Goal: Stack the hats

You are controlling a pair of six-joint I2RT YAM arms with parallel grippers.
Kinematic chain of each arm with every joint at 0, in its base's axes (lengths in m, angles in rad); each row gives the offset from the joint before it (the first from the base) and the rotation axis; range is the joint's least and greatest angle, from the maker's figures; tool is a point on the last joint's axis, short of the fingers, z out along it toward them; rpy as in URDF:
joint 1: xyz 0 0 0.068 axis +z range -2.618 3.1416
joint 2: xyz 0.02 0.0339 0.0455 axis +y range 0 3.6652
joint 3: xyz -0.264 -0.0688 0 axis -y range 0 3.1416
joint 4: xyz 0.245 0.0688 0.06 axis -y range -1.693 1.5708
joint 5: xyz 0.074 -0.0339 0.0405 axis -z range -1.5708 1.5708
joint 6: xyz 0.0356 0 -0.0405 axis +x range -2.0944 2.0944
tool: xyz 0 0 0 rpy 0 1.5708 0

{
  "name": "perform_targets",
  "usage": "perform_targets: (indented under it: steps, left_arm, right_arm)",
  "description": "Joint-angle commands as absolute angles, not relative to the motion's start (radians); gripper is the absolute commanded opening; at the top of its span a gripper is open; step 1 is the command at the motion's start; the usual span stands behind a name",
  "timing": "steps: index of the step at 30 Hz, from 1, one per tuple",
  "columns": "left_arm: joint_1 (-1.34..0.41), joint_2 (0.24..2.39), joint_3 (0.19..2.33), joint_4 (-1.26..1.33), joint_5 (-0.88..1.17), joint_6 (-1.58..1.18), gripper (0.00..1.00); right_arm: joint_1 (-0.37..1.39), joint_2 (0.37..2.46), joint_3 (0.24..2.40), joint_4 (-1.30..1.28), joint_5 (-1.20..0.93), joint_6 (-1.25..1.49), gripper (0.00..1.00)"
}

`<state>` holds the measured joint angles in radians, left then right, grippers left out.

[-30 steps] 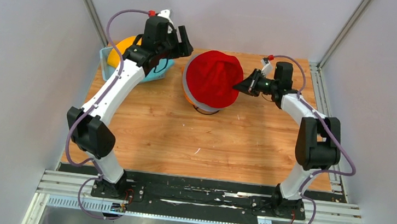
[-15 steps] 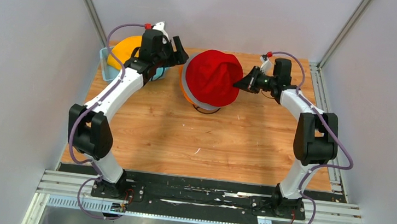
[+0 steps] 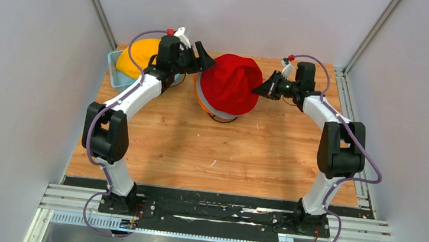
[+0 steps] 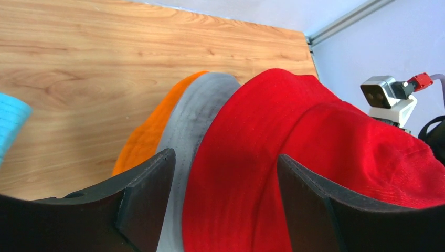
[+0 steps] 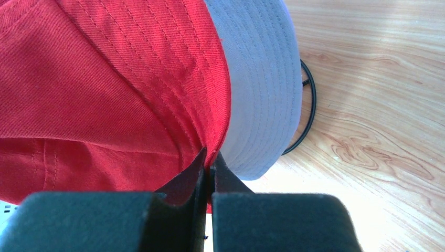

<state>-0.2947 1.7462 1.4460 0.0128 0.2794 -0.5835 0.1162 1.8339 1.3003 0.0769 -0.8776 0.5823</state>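
My right hand (image 3: 261, 90) is closed tight on the brim of the red hat (image 3: 230, 84), the fold of cloth pinched flat between the fingertips at the hat's right edge. I hold it there so that side cannot ride up or slide while the other side is dealt with.

The red hat sits on top of the pile at the far middle of the desk (image 3: 215, 151), over the grey hat (image 4: 197, 115), whose brim shows beneath it. The orange hat (image 4: 152, 131) is lowest, peeking out on the left. The black wire stand (image 5: 307, 105) carries the pile; only part of its base ring shows under the brims.

My left hand (image 3: 205, 61) is wide open and empty, up against the pile's left side. My wrist view shows the red crown and the grey brim between its fingers (image 4: 149, 184); whether either one touches cloth I cannot tell. I judge it is placed to take the red brim opposite my right-hand pinch and pull the hat down evenly.

The yellow hat (image 3: 135, 57) waits in the light blue basket (image 3: 113, 67) at the far left, not yet stacked.
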Motion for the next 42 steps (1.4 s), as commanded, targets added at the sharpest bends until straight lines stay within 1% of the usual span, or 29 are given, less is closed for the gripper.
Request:
perform_targets:
  steps: [1, 8, 16, 23, 28, 30, 34, 37, 39, 42]
  left_arm:
    - [-0.28, 1.774, 1.406, 0.117, 0.373, -0.636, 0.74]
    - [-0.259, 1.751, 1.314, 0.188, 0.404, -0.668, 0.74]
    - [-0.232, 1.765, 1.213, 0.395, 0.552, -0.791, 0.73]
    - [-0.225, 1.82, 1.189, 0.583, 0.704, -0.918, 0.7]
    - [-0.224, 1.846, 1.169, 0.683, 0.753, -0.995, 0.66]
    - [-0.224, 1.848, 1.162, 0.687, 0.758, -0.996, 0.59]
    - [-0.224, 1.85, 1.162, 0.688, 0.771, -1.0, 0.27]
    - [-0.22, 1.852, 1.161, 0.688, 0.768, -1.002, 0.07]
    - [-0.214, 1.851, 1.154, 0.689, 0.758, -1.002, 0.01]
    - [-0.197, 1.848, 1.139, 0.659, 0.707, -0.996, 0.0]
  right_arm:
    - [0.104, 1.833, 1.341, 0.076, -0.885, 0.57, 0.01]
    - [0.104, 1.835, 1.351, 0.075, -0.888, 0.568, 0.01]
    - [0.104, 1.84, 1.355, 0.072, -0.891, 0.564, 0.01]
    - [0.104, 1.839, 1.356, 0.072, -0.894, 0.562, 0.01]
    - [0.104, 1.838, 1.359, 0.072, -0.896, 0.562, 0.01]
    - [0.104, 1.837, 1.361, 0.072, -0.896, 0.562, 0.01]
    - [0.104, 1.837, 1.361, 0.075, -0.896, 0.562, 0.01]
    - [0.103, 1.838, 1.362, 0.075, -0.896, 0.562, 0.01]
    - [0.103, 1.838, 1.363, 0.076, -0.895, 0.561, 0.0]
    - [0.103, 1.844, 1.362, 0.077, -0.887, 0.556, 0.01]
